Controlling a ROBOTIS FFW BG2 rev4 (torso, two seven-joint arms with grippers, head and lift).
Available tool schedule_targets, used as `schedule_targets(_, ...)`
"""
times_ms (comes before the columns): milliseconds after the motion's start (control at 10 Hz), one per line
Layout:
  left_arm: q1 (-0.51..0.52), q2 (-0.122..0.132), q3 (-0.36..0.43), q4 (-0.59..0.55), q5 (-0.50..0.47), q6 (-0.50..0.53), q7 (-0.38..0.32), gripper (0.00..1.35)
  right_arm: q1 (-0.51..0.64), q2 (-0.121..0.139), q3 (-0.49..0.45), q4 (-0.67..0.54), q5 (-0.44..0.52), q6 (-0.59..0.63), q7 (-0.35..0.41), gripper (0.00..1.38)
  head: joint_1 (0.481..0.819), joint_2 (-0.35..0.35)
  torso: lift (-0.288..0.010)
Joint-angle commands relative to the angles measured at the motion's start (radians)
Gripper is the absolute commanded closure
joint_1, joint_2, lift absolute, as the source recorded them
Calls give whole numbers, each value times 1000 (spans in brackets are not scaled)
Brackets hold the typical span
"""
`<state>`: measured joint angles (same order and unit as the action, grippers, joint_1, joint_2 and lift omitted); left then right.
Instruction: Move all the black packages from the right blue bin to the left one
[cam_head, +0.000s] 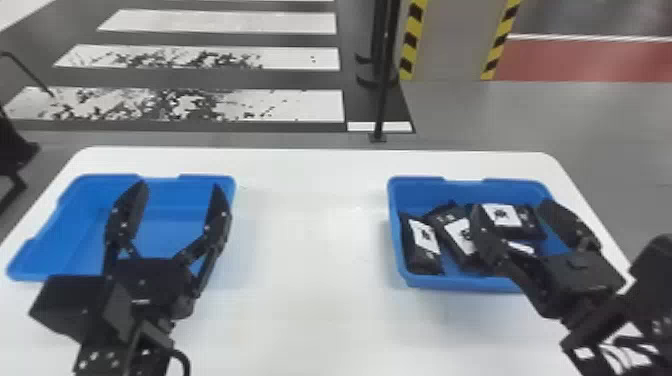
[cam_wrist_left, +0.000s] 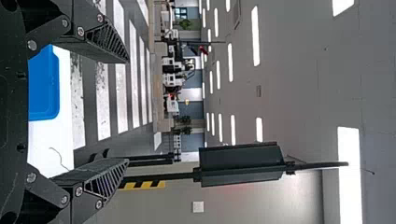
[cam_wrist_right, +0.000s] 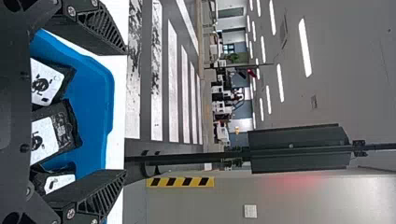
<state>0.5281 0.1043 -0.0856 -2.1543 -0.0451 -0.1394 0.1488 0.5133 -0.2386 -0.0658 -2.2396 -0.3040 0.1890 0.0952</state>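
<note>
Right gripper spread wide, nothing in its grasp, poised over the right blue bin, and there lie the black packages, bunched together! Left gripper, also parted and empty, at the left blue bin. These packages look light and pliable, perhaps slick: pinch one across its narrow middle, firmly but without crushing.

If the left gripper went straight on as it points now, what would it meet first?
Probably nothing close by, not even the far wall of the left bin, which lies ahead of the open left gripper in the head view. It is held well above the bin and points about level, so it would pass above that wall.
</note>
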Motion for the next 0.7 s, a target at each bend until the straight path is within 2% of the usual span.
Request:
schedule_targets(0,-3,0,0,1,-1,-6,0,329,-3,-1,0,0,-1,0,0,127,695,-24,-181)
schedule_targets(500,-5,0,0,1,-1,-3,0,334,-8,-2,-2,-2,-3,17,0,127,695,-24,-181)
schedule_targets(600,-3,0,0,1,-1,-6,0,334,-20,-4,-2,-17,-25,110,0,127,695,-24,-181)
